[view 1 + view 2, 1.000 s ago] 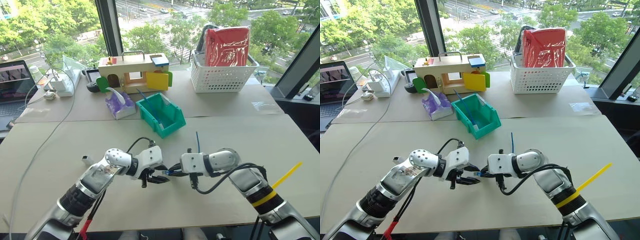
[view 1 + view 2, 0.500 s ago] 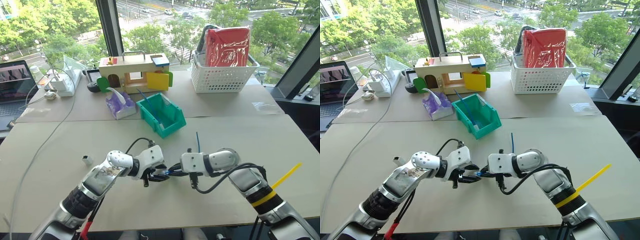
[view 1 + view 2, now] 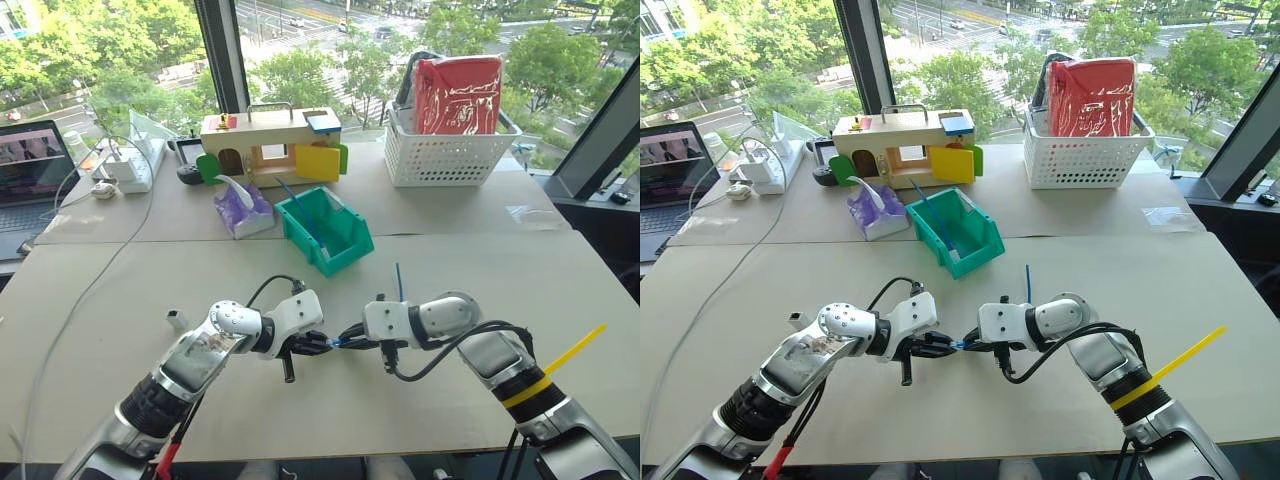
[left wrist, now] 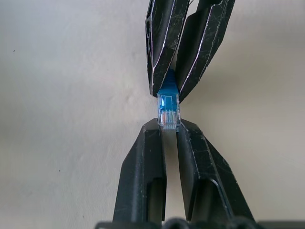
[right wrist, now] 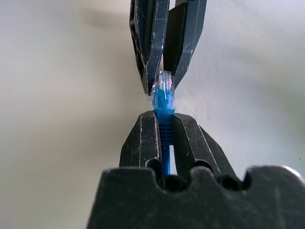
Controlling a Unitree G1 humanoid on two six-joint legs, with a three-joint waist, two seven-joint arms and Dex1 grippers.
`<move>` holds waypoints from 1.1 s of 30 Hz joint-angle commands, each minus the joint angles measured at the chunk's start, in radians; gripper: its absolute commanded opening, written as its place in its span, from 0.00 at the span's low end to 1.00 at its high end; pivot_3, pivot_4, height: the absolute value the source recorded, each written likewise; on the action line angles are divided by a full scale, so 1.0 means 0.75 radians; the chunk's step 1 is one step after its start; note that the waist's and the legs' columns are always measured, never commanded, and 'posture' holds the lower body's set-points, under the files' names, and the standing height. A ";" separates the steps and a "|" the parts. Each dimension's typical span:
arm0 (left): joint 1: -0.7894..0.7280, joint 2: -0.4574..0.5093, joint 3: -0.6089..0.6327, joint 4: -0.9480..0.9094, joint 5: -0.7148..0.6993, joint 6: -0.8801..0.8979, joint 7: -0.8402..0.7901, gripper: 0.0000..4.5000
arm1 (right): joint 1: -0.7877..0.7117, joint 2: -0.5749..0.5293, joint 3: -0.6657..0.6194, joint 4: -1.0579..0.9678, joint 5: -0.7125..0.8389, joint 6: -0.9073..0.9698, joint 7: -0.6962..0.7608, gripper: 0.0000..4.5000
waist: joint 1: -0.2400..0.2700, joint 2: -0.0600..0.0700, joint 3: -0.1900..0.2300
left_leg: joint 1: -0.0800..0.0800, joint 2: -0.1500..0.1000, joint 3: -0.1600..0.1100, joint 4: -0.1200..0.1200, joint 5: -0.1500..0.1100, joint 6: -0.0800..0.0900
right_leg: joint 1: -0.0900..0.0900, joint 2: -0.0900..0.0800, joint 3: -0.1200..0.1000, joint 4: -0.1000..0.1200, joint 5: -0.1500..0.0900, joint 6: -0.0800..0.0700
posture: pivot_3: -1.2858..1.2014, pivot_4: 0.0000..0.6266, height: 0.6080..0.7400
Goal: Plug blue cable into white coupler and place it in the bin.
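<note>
The blue cable (image 5: pixel 165 133) hangs between my two grippers above the table's front middle. My right gripper (image 5: pixel 164 117) is shut on the blue boot just behind the clear plug (image 4: pixel 168 112). My left gripper (image 4: pixel 169 126) faces it and is shut on the plug's clear tip. The cable's free end (image 3: pixel 398 280) sticks up behind the right wrist. The white coupler (image 3: pixel 176 319) lies on the table to the left of my left arm, apart from both grippers. The teal bin (image 3: pixel 345 248) stands further back, in the middle of the table, with a thin blue piece inside.
A white lattice basket (image 3: pixel 450 155) holding a red bag stands at the back right. A wooden toy house (image 3: pixel 262 140) and a purple tissue pack (image 3: pixel 240 210) sit back left of the bin. A laptop (image 3: pixel 30 165), power strip (image 3: pixel 130 160) and long grey-white cord (image 3: pixel 85 285) occupy the left.
My left gripper's fingers, open around the plug before, have closed on its tip. The right gripper has kept its hold and place.
</note>
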 commanded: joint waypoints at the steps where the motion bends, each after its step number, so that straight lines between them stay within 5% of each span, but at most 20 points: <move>1: -0.004 -0.035 -0.003 0.022 0.000 -0.023 0.008 0.00 | 0.010 -0.003 -0.011 -0.033 -0.014 0.026 -0.004 0.01 | 0.003 0.000 0.000 | 0.001 0.000 0.000 0.000 0.000 0.000 | 0.001 0.000 0.000 -0.001 0.000 0.000 | 0.52 0.24 1.00; 10: 0.014 -0.077 -0.009 0.057 0.009 -0.056 0.008 0.00 | 0.032 -0.001 -0.022 -0.106 0.029 0.131 0.032 0.01 | 0.019 0.000 0.000 | 0.005 0.000 0.000 0.000 0.000 0.000 | 0.007 0.000 0.000 -0.002 0.000 0.000 | 0.52 0.24 1.00; 12: 0.018 -0.083 -0.011 0.062 0.016 -0.067 0.010 0.00 | 0.048 -0.002 -0.039 -0.159 0.099 0.259 0.068 0.24 | 0.022 0.000 0.000 | 0.005 0.000 0.000 0.000 0.000 0.000 | 0.007 0.000 0.000 -0.003 0.000 0.000 | 0.52 0.24 1.00; 22: 0.040 -0.087 -0.001 0.065 0.020 -0.080 0.014 0.00 | -0.015 -0.019 -0.386 -0.229 0.402 0.574 -0.019 0.98 | 0.025 0.000 0.000 | 0.004 0.000 0.000 0.000 0.000 0.000 | 0.006 0.000 0.000 -0.004 0.000 0.001 | 0.52 0.24 1.00; 28: 0.012 -0.138 0.042 0.087 0.037 -0.406 0.010 0.00 | -0.111 -0.054 -0.937 -0.247 0.933 1.035 -0.184 0.99 | 0.031 0.000 0.000 | 0.001 0.000 0.000 0.000 0.000 0.000 | 0.005 0.000 0.000 -0.004 0.000 0.000 | 0.52 0.24 1.00; 33: -0.098 -0.284 0.127 0.160 0.026 -0.572 0.085 0.00 | -0.076 -0.095 -1.190 -0.402 1.323 1.268 -0.279 0.99 | 0.038 0.000 0.000 | -0.004 0.000 -0.001 0.000 -0.001 0.001 | 0.001 0.000 0.000 -0.005 0.000 0.001 | 0.52 0.24 1.00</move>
